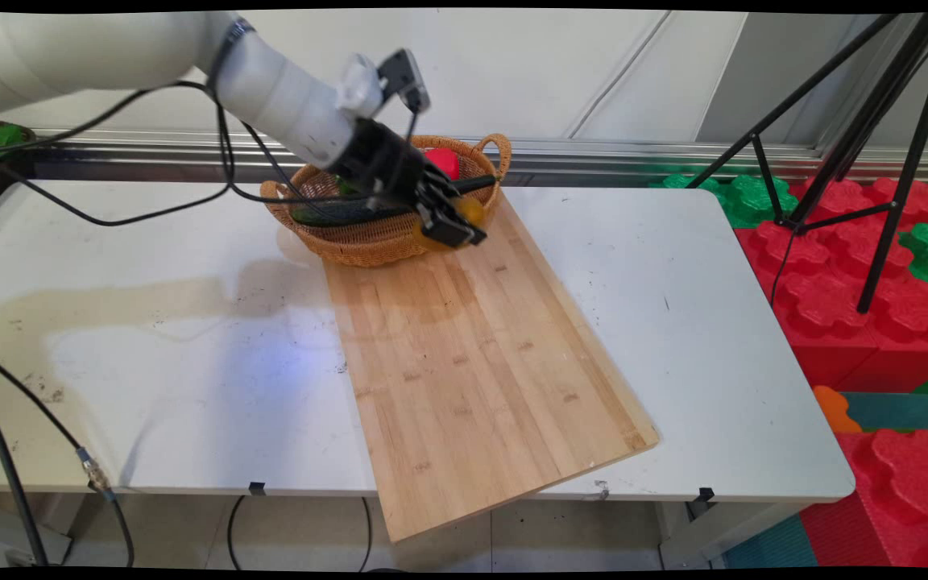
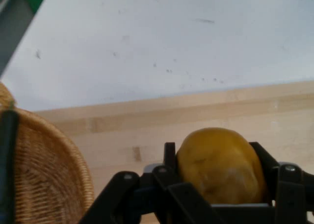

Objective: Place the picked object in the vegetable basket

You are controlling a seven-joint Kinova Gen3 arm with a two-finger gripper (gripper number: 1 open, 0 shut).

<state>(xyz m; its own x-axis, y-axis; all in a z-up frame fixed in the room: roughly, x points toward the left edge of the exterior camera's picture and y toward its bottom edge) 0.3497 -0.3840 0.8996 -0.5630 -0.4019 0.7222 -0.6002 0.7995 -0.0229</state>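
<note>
Gripper (image 1: 457, 225) holding a yellow fruit (image 2: 222, 166) just beside the wicker basket (image 1: 367, 242).

The two fingers (image 2: 169, 158) are clamped on the fruit, one at each side of it. It hangs over the far end of the wooden board (image 1: 472, 354), at the right near side of the basket. The basket contains a red object (image 1: 444, 161) and something green. The board lies on the white table (image 1: 150, 338).

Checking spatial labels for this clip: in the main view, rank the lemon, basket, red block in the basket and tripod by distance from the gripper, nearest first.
1. Lemon, held in the gripper.
2. Basket, just left.
3. Red block, behind, inside the basket.
4. Tripod, far right.
</note>
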